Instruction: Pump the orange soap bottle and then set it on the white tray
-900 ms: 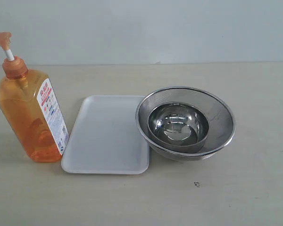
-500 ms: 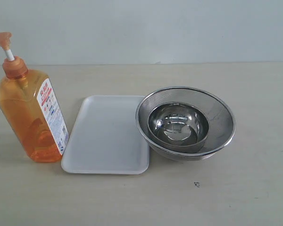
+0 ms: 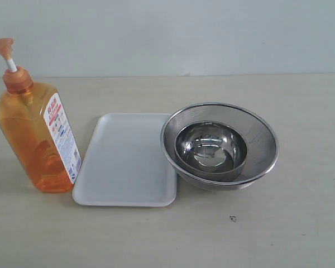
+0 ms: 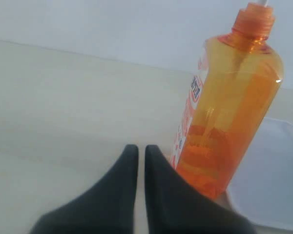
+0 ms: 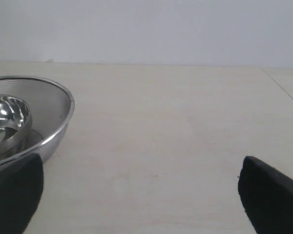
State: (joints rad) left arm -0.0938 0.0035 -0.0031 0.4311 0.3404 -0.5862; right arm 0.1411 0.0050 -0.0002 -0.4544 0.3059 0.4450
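Bottle (image 3: 36,139) upright on table (image 3: 279,223) just beside tray (image 3: 125,164); left gripper (image 4: 140,149) pinched nearly closed close by it, right gripper (image 5: 141,183) spread wide near bowls (image 5: 19,117), both empty.

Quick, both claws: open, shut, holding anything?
Left claw: shut, holding nothing, next to the orange soap bottle.
Right claw: open, holding nothing.

We see a pale beige table (image 3: 301,234) w/ a small dark speck (image 3: 232,219) nr the front, plain whitish wall (image 3: 212,33) behind; light soft, even.
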